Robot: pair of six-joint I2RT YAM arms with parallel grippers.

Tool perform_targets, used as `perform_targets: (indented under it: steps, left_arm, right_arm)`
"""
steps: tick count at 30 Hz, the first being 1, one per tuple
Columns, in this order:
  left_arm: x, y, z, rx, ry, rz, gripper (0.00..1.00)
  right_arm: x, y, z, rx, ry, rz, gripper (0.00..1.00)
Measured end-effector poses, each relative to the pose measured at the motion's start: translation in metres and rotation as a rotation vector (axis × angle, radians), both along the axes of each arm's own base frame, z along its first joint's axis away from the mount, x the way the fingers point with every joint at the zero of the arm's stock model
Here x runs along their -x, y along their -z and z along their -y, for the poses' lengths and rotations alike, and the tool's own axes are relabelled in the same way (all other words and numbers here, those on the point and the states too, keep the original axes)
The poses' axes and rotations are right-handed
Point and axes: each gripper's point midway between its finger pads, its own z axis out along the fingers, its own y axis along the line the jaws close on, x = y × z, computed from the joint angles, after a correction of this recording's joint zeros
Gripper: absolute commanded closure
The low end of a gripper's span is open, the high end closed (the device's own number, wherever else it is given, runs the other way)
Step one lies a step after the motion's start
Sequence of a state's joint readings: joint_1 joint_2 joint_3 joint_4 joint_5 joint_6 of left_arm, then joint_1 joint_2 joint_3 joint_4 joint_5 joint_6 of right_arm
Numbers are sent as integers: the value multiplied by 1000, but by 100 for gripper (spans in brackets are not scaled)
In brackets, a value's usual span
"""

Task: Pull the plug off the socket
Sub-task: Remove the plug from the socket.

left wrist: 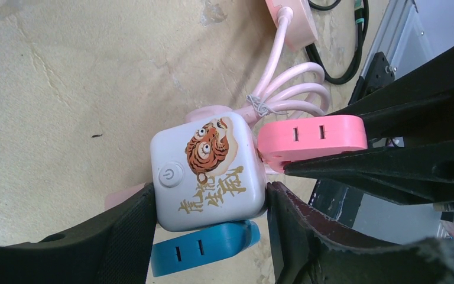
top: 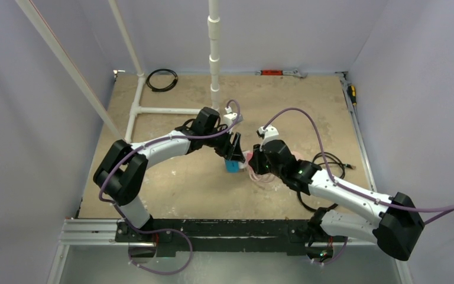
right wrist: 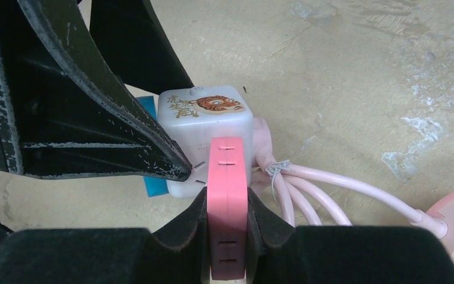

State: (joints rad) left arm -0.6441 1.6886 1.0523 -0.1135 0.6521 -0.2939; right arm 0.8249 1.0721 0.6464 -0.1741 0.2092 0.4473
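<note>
A white cube socket point(left wrist: 207, 171) with a tiger print and a power button is held up above the tan table, also in the right wrist view point(right wrist: 204, 118). My left gripper point(left wrist: 210, 192) is shut on it, one finger on each side; from above it is at mid-table point(top: 232, 152). A pink plug point(right wrist: 227, 195) sits against the cube's side point(left wrist: 310, 137). My right gripper point(right wrist: 227, 207) is shut on that plug, pads pressed on both flat faces point(top: 253, 163). A blue plug point(left wrist: 204, 248) sticks out of another face of the cube.
A coiled pink cord point(left wrist: 289, 77) runs from the cube to a round pink piece point(left wrist: 292, 18). Black cable loops point(top: 331, 165) lie right of it. A white pipe frame point(top: 214, 53) stands at the back, with a black cable coil point(top: 162, 79) at back left.
</note>
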Motion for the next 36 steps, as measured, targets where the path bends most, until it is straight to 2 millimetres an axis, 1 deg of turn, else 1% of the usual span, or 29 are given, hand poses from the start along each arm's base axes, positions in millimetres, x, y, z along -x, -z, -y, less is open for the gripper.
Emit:
perform_targets:
  steps: [8, 20, 26, 28, 31, 36]
  left_arm:
    - [-4, 0, 1, -10, -13, 16, 100]
    - [-4, 4, 3, -46, -15, 3, 100]
    - [-4, 8, 2, -66, -20, -10, 100]
    - [-6, 14, -2, -94, -34, -4, 100]
    - [-11, 26, -9, -137, -60, -13, 100]
    - [-12, 28, -11, -146, -67, -17, 100]
  right_arm:
    - [-3, 1, 2, 18, 31, 0, 100]
    - [0, 3, 5, 31, 30, -22, 100]
    - [2, 4, 6, 34, 31, -34, 100]
    - [2, 4, 7, 38, 33, -37, 100]
    - [-2, -4, 4, 21, 37, -23, 100]
    - [-7, -14, -2, -7, 36, 1, 100]
